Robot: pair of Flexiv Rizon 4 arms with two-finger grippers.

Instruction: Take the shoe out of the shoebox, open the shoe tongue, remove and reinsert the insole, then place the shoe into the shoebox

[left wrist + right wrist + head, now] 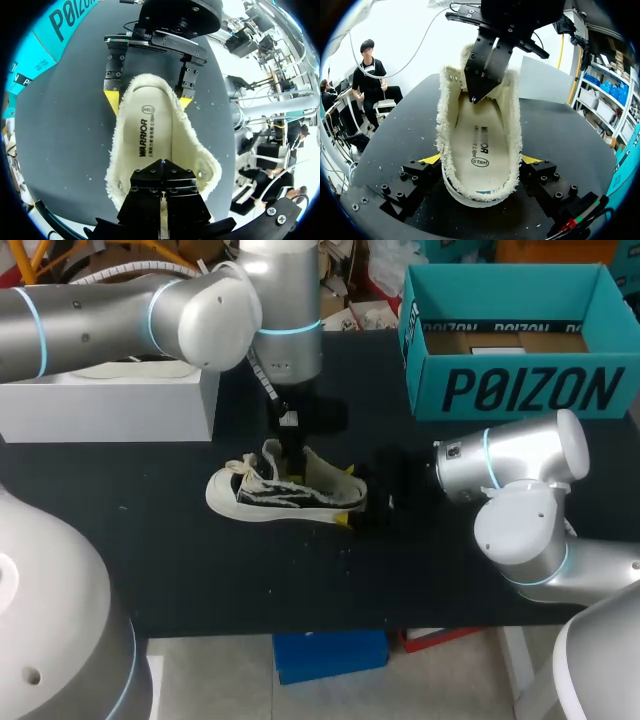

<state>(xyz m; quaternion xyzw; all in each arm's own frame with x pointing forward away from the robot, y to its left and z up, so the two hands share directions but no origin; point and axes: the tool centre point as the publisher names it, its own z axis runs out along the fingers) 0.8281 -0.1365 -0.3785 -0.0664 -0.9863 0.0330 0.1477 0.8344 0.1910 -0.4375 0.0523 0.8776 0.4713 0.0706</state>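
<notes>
So the shoe [285,495] is out of the box right now, sitting upright on its sole in the middle of the black desk [200,570], toe toward my left arm's side and heel toward my right. It's cream with black stripes down the side and a fuzzy lining round the opening. My right jaws [148,101] are spread around the heel, one yellow tip against each side of it, so they're gripping the shoe there. My left jaws [474,92] come straight down from above into the opening, fingers pressed together into one narrow point whose end is right at the insole [480,145], up toward the front of the shoe. I honestly can't tell if anything is pinched between them. The insole is lying flat inside the shoe. The tongue [270,455] stands up just beside my left fingers, with the laces [240,468] loose near the toe. The teal shoebox [510,390] is open at the far right corner of the desk, well apart from the shoe; all I can see in it is the brown bottom and a pale flat strip. A white box [110,405] sits at the far left.
</notes>
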